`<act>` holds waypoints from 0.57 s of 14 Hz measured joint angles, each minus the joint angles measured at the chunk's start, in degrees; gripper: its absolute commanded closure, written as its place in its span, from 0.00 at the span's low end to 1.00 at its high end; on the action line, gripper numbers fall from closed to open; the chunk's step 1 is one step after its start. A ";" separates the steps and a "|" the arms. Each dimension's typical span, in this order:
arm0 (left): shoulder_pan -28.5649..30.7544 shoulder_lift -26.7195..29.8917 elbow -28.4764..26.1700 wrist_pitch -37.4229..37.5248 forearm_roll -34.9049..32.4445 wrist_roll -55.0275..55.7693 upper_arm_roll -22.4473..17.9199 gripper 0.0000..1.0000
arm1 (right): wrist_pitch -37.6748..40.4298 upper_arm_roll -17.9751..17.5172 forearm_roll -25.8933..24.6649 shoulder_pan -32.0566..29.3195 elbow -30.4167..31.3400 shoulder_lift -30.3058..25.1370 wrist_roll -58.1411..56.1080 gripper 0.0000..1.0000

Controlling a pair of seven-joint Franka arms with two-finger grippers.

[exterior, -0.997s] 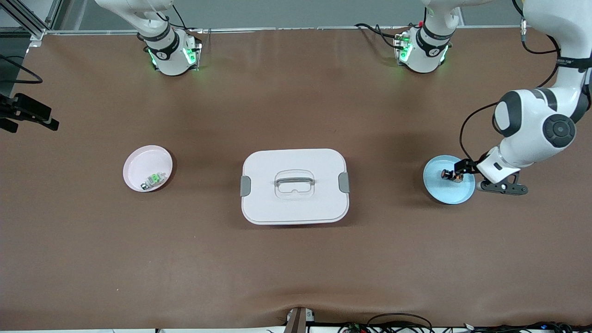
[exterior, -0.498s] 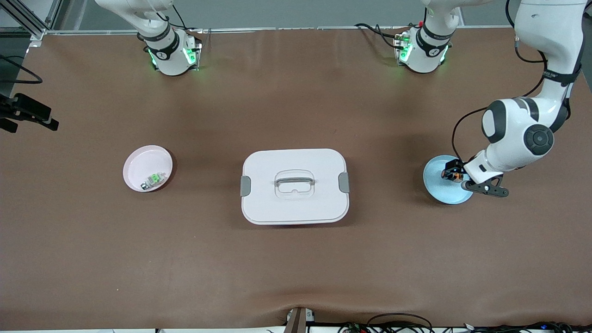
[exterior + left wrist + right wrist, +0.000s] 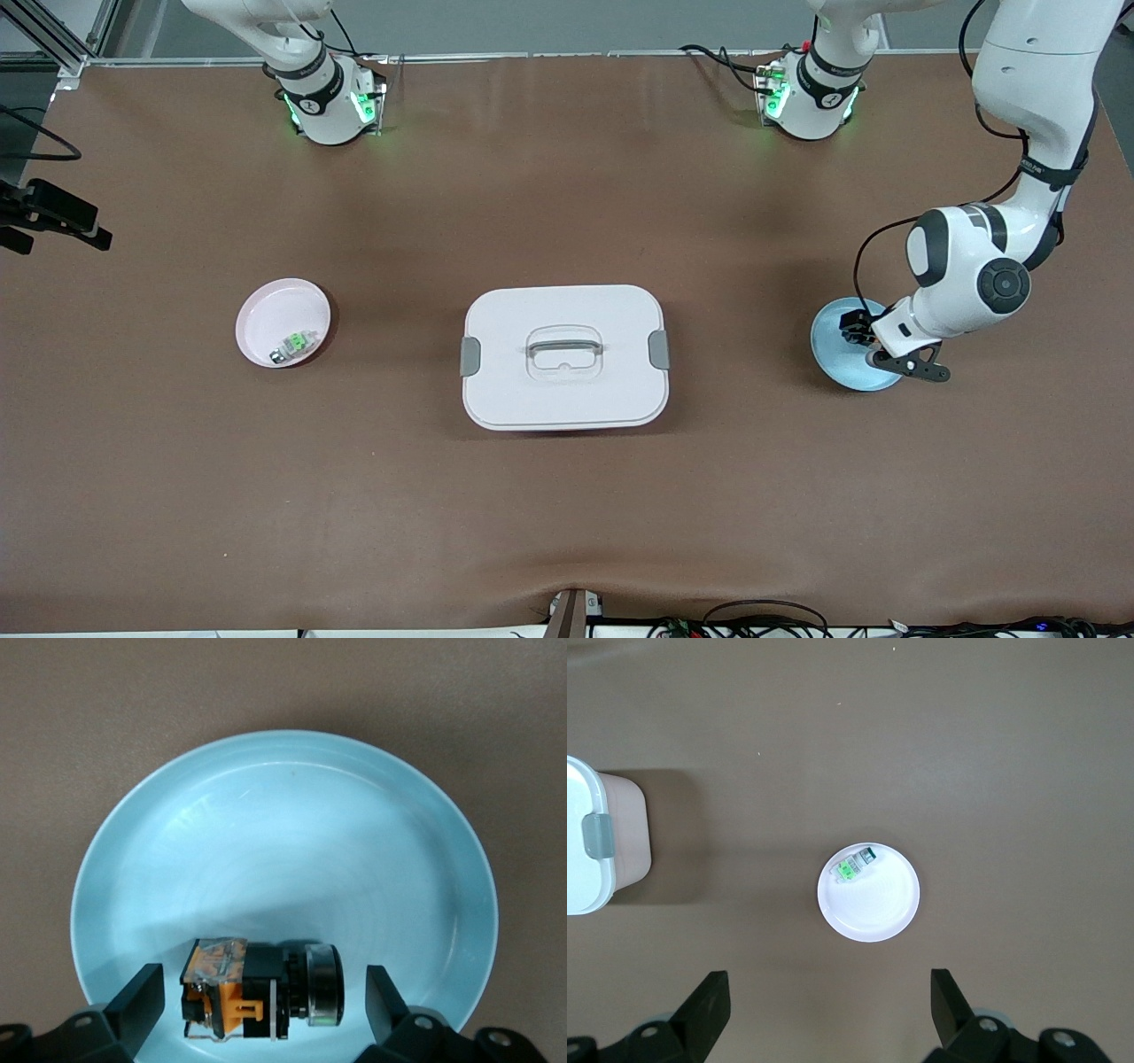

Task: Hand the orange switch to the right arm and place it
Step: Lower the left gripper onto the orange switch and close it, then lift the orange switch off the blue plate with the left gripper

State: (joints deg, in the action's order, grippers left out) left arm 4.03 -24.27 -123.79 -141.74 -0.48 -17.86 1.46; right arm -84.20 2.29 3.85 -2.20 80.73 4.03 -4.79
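Note:
The orange switch (image 3: 257,994) lies on its side in a light blue plate (image 3: 283,833), orange body at one end and round black knob (image 3: 323,985) at the other. My left gripper (image 3: 263,992) is low over the plate, open, with one finger (image 3: 142,997) off each end of the switch and a gap on both sides. In the front view the left gripper (image 3: 858,333) covers the switch on the blue plate (image 3: 833,354) at the left arm's end of the table. My right gripper (image 3: 828,988) hangs open high above the table, holding nothing.
A white lidded box (image 3: 564,356) with a handle stands mid-table. A pink plate (image 3: 283,315) holding a small green-and-white part (image 3: 295,344) sits toward the right arm's end, also seen under the right gripper as the plate (image 3: 873,904). A black device (image 3: 53,217) juts over the table edge.
My left gripper has come down over the blue plate, coming to straddle the switch and hiding it in the front view. Nothing else has shifted.

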 measured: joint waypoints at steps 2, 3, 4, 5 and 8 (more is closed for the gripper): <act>0.00 -0.10 -0.06 0.00 0.00 0.00 0.00 0.00 | 0.00 0.00 -0.03 0.00 0.00 0.00 0.00 0.00; 0.00 -0.10 -0.14 0.00 0.00 0.00 0.00 0.00 | 0.00 0.00 -0.05 0.00 0.00 0.00 0.00 0.00; 0.00 -0.10 -0.25 0.00 0.00 0.00 0.00 0.00 | 0.00 0.00 -0.08 0.00 0.00 0.00 0.00 0.00; 0.00 -0.10 -0.36 0.00 0.00 0.00 0.00 0.00 | 0.00 0.00 -0.12 0.00 0.00 0.00 0.00 0.00; 0.00 -0.23 -0.61 0.00 0.00 0.00 0.00 0.00 | 0.00 0.00 -0.19 0.00 0.00 0.00 0.00 0.00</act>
State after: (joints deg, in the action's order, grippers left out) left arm 4.03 -24.50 -124.40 -141.74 -0.48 -17.86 1.46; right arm -84.20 2.29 3.67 -2.21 80.74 4.03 -4.79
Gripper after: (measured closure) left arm 0.000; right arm 0.000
